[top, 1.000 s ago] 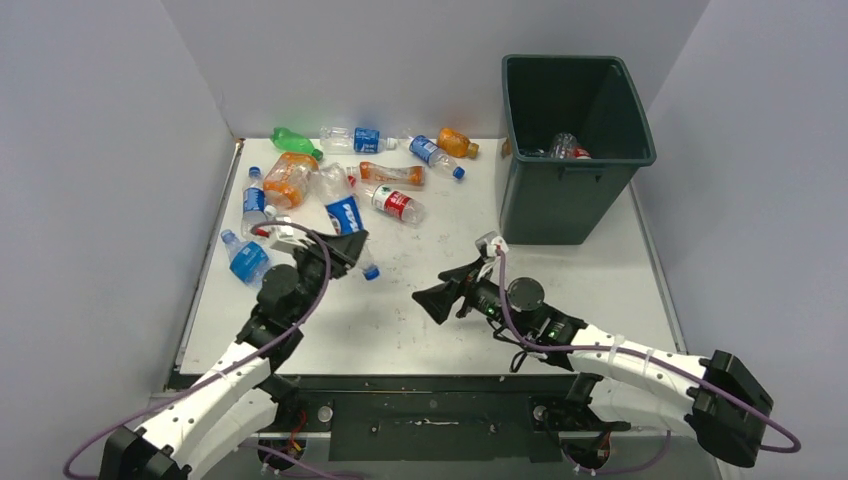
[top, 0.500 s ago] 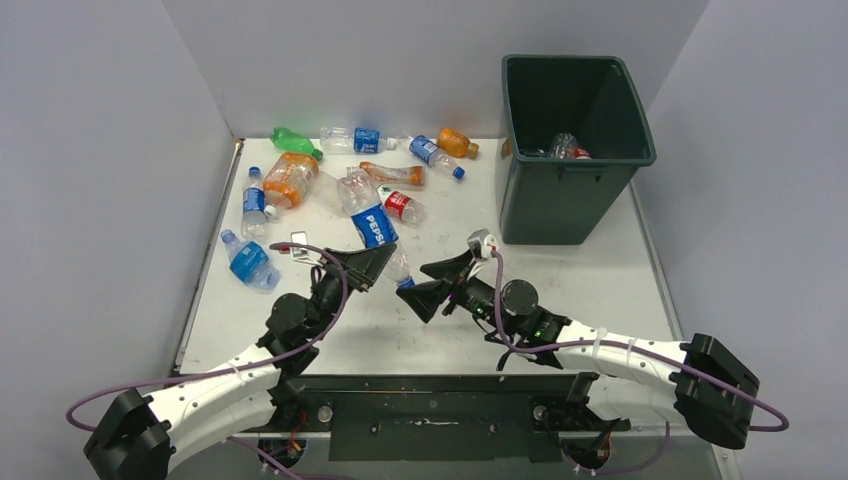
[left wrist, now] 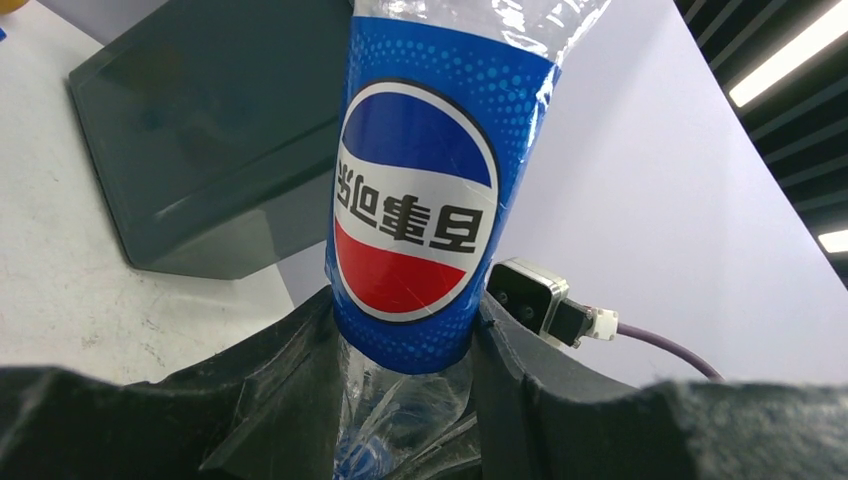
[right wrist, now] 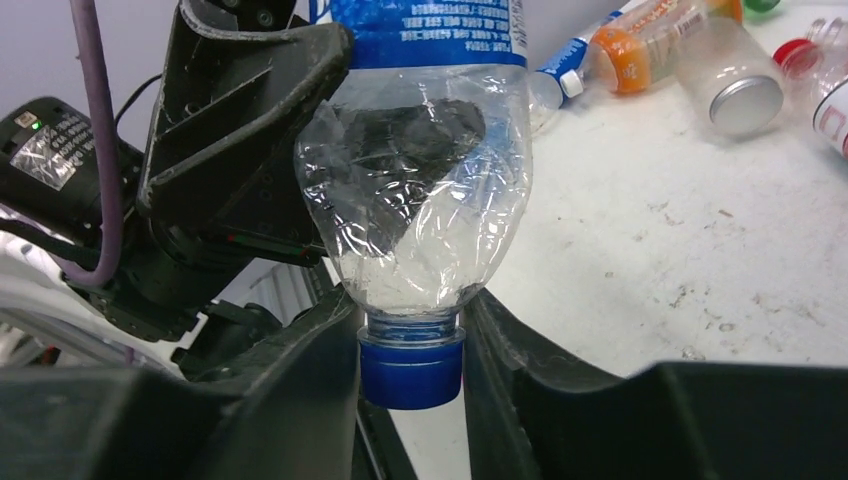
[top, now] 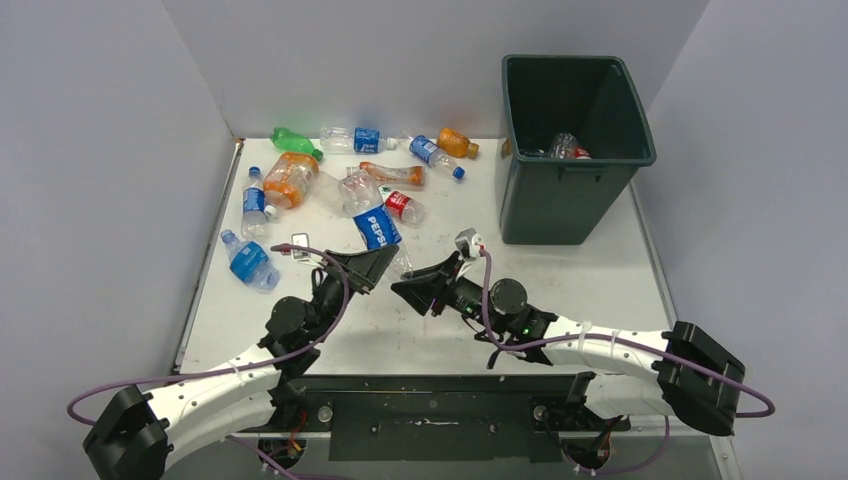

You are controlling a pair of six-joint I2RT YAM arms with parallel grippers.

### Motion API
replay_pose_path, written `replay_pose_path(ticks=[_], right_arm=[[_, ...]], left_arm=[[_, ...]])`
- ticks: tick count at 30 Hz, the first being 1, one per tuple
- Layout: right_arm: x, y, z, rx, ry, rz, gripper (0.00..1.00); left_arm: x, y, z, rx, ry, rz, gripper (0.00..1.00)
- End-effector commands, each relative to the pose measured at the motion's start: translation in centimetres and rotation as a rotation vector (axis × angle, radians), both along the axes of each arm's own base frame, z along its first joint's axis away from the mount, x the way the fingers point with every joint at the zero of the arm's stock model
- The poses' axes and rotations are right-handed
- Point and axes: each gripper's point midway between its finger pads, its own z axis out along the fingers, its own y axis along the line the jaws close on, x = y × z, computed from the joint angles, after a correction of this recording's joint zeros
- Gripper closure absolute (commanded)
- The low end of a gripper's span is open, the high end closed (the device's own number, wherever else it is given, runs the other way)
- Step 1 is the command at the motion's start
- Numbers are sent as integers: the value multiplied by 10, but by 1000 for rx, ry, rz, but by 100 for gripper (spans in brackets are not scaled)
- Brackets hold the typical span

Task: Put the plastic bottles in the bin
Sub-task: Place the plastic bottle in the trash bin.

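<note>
Over the white table [top: 600, 270], the left gripper [top: 380, 262] is clamping the Pepsi bottle [top: 374, 227] around its body, the right gripper [right wrist: 410, 345] is pinching its blue cap [right wrist: 411, 372] (both holding at once); the bin [top: 560, 205] is standing well apart, far right.

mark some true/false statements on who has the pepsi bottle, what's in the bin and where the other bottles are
1. The left end effector grips the Pepsi bottle. True.
2. The right end effector closes around the Pepsi bottle's label. False: its fingers flank the blue cap.
3. The bin is empty. False: at least one clear bottle lies inside.
4. Loose bottles lie on the far-left part of the table. True.
</note>
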Motion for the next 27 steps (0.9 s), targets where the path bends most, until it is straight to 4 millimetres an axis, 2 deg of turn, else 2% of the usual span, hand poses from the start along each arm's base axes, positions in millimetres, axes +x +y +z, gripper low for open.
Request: replay_pose_path(ticks=[1,2,4,5,7,9,10,11,12,13,14,17,20,23,27], right_arm=[[-1,6,37,99,-62,16,79],[-1,5,37,95,-64,18,91],[-3,2,36,66,-79,22,95],[-3,-1,35,34,-89,16,95],[-4,-15,35,-43,-117,-10,95],[-2,-33,36,-140,-128,-46,95],[-1,-44,45,-174,-135,-70,95],[-1,-52,37,-242,-116,-79,95],[-2,-61,36,-295,-101,-90,95],[-2,-69,41,-334,-87,-100,95],[-2,-76,38,-394,-59,-106,95],[-3,-93,27,-557,29,-103,95],[-10,-103,23,-654,87,-77,95],[-18,-112,23,-695,127,-62,95],[-25,-116,21,-731,164,-37,95]], left_arm=[[-11,-2,20,-36,-61,-39,86],[-11,-2,19,-28,-64,-37,67],[-10,2,19,-13,-63,-12,20],[-9,8,19,2,-67,13,1],[-6,26,22,70,-82,107,4],[-2,49,27,211,-107,237,4],[-1,65,42,279,-138,316,4],[0,74,42,400,-180,367,4],[-1,84,58,493,-231,422,4],[0,91,66,603,-273,458,4],[1,94,73,720,-326,482,4],[2,77,80,1054,-519,407,4],[-11,42,55,1358,-819,179,4],[-27,23,29,1581,-1097,30,4],[-21,18,24,1890,-1344,125,4]])
